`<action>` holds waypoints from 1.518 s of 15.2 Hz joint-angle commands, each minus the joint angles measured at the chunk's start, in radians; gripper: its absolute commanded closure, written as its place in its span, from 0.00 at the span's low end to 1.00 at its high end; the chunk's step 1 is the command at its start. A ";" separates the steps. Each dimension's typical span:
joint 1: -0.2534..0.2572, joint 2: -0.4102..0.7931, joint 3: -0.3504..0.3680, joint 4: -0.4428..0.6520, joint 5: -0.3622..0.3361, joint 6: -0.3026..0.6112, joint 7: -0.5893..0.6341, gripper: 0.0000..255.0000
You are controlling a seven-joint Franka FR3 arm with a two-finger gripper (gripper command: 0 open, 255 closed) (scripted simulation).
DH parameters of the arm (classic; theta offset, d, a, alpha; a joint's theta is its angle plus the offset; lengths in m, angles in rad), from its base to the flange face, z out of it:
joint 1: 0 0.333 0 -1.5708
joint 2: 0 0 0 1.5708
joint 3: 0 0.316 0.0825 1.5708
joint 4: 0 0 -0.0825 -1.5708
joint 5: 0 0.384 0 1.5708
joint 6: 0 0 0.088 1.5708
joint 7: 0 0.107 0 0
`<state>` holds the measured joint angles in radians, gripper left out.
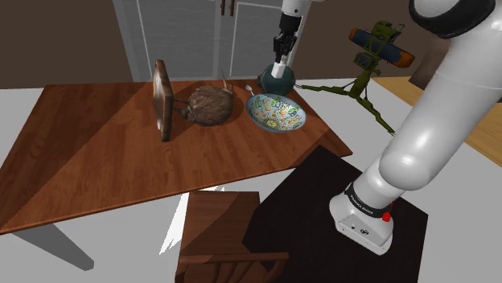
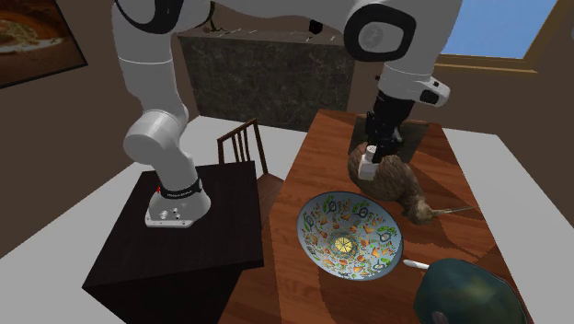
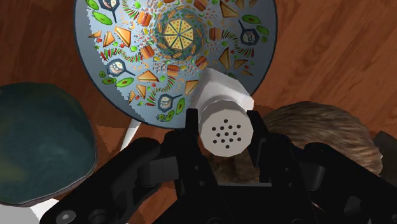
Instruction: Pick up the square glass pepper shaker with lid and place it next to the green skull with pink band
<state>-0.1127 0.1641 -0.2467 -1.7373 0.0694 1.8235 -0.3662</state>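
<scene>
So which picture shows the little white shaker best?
The wrist view: the shaker is close up, its holed lid facing the camera, clasped between the black fingers. The second exterior view shows it small and white under the gripper, by a brown furry thing. The shoulder view shows a pale sliver.

Shaker (image 3: 224, 119) white; bowl (image 3: 95, 51) pale blue, multicoloured food motifs; skull (image 3: 38, 146) dark teal-green; table (image 3: 331, 57) reddish-brown.
</scene>
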 commanded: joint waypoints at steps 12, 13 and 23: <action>-0.253 0.617 -0.020 0.945 0.130 -0.344 -0.178 1.00; -0.303 0.752 -0.006 1.190 0.145 -0.448 -0.169 1.00; -0.248 0.629 -0.018 0.827 0.131 -0.216 -0.195 1.00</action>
<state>-0.3636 0.7979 -0.2645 -0.8863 0.2004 1.5877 -0.5592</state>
